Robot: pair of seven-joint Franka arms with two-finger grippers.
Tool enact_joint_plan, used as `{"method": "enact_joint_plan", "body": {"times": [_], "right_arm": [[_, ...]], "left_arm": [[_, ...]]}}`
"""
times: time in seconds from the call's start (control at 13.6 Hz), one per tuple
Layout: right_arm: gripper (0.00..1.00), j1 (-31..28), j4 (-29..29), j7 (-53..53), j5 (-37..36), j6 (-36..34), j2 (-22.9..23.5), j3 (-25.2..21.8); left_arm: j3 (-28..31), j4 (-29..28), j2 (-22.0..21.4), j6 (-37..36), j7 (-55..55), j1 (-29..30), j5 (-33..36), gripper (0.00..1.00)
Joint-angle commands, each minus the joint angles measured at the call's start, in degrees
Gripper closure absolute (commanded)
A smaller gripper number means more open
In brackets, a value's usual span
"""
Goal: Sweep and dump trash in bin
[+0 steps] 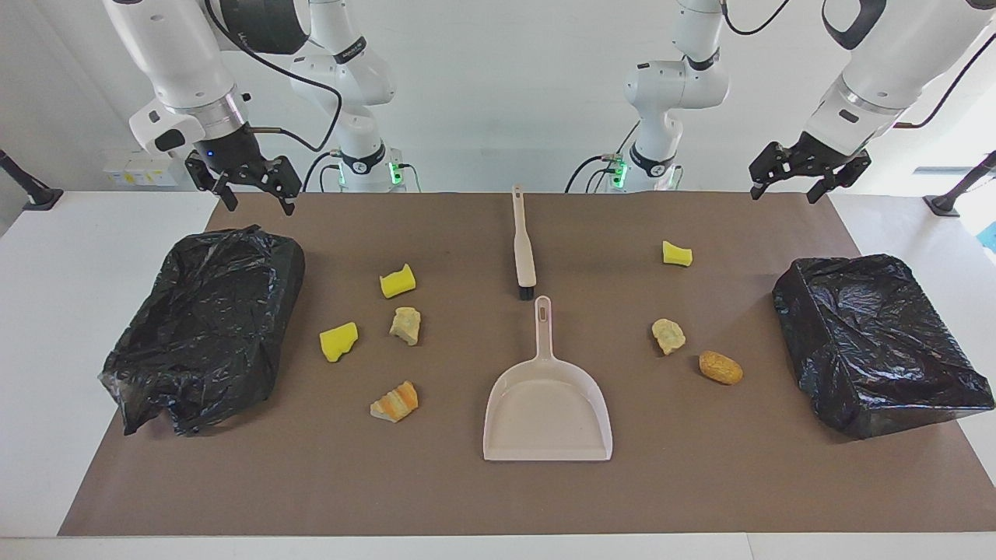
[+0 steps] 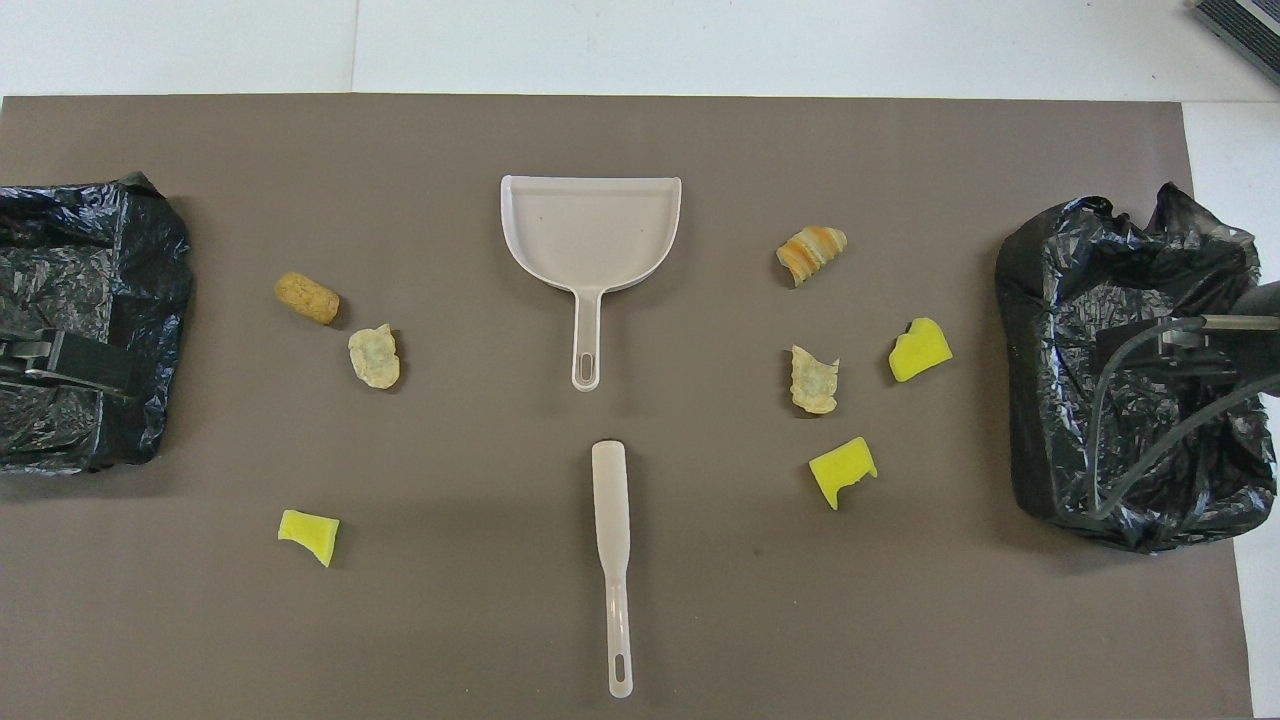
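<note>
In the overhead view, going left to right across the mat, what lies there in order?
Black bin → brown oval lump → beige lump → dustpan → orange-striped wedge → yellow sponge chunk → second black bin.

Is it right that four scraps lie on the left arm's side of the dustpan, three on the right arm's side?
No, reversed: the facing view shows three scraps on the left arm's side of the dustpan and four scraps on the right arm's side.

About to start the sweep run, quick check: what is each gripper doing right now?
Left gripper: open, holding nothing, raised over the black bin at the overhead view's left.
Right gripper: open, holding nothing, raised over the black bin at the overhead view's right.
</note>
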Motion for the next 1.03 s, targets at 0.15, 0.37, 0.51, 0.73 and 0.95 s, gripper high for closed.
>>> {"method": "enact_joint_plan", "body": {"times": [0.15,0.37,0.51,0.73,0.95], "right_arm": [[0.0,6.4,-0.5,0.6,0.1,-0.5,-0.2,-6.3],[0.0,5.9,-0.3,0.3,1.2,0.0,-0.3,-6.4],[0.0,6.0,-0.3,0.3,1.2,0.0,-0.3,-6.1],[0.0,6.0,-0.3,0.3,1.3,0.0,-0.3,-6.1],[0.0,6.0,-0.3,0.3,1.3,0.1,-0.4,-6.1]], "left_arm": [[-0.2,-0.3,0.0,0.1,0.0,0.7,-0.4,0.0],[-0.2,-0.4,0.0,0.2,0.3,0.7,-0.4,0.0],[-0.2,-0.9,0.0,0.3,0.4,0.7,-0.4,0.0],[-0.2,-3.2,-0.8,2.9,-0.1,0.2,-0.5,0.0],[-0.8,-8.0,-2.0,7.0,-0.3,-0.4,-0.6,0.0]]}}
